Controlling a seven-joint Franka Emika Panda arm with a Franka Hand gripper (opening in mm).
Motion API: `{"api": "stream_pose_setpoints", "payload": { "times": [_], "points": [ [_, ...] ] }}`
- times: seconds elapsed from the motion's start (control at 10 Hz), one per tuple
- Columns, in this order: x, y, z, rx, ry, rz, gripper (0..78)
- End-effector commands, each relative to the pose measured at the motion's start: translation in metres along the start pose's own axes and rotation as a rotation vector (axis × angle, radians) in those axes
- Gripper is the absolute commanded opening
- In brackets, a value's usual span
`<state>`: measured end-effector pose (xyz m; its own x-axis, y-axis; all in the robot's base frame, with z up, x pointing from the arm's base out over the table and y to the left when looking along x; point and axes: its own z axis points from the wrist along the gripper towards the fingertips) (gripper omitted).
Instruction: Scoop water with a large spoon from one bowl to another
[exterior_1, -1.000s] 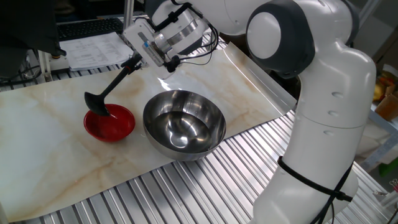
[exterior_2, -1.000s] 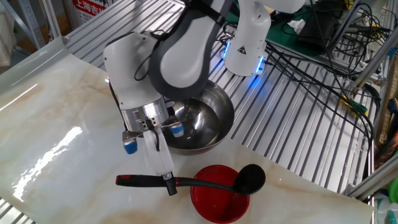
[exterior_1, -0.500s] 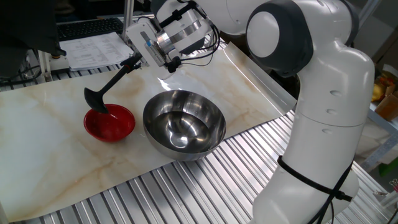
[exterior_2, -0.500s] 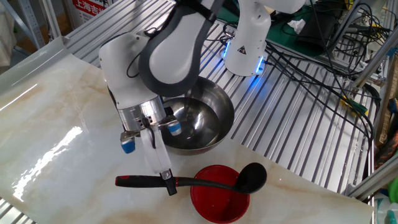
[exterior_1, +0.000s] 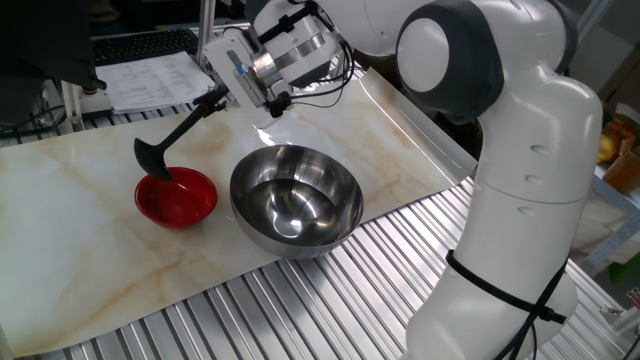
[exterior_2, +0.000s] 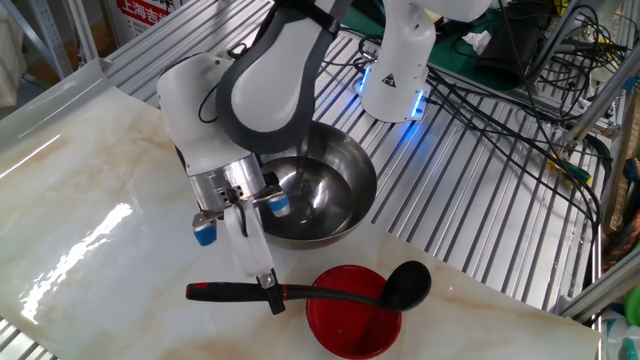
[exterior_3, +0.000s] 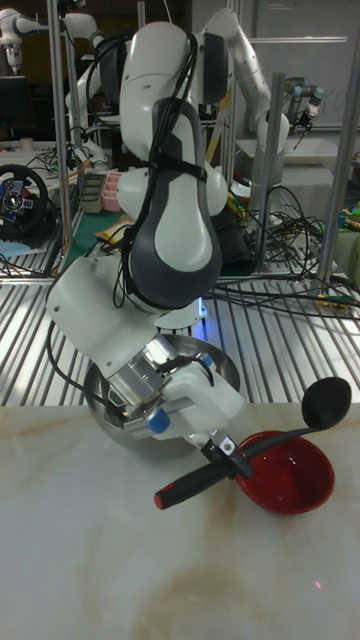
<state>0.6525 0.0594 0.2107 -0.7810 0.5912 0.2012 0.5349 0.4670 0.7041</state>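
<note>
I have the gripper (exterior_2: 268, 289) pinching the ladle (exterior_2: 330, 293) by its handle, cup raised above the red bowl (exterior_2: 352, 316) beside the steel bowl (exterior_2: 330, 190); the cup is already tipped and looks empty.

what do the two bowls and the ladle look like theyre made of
Large bowl: polished steel by its look, its mirror-like inside reflecting the room. Small red bowl: glossy, plastic or glazed ceramic, can't tell which. Ladle: matte black, probably plastic, with a red handle end.
</note>
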Motion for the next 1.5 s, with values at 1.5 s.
{"api": "stream_pose_setpoints", "payload": {
  "times": [1.5],
  "points": [
    [0.0039, 0.0085, -0.0071, 0.526, -0.146, -0.152, 1.2]
  ]
}}
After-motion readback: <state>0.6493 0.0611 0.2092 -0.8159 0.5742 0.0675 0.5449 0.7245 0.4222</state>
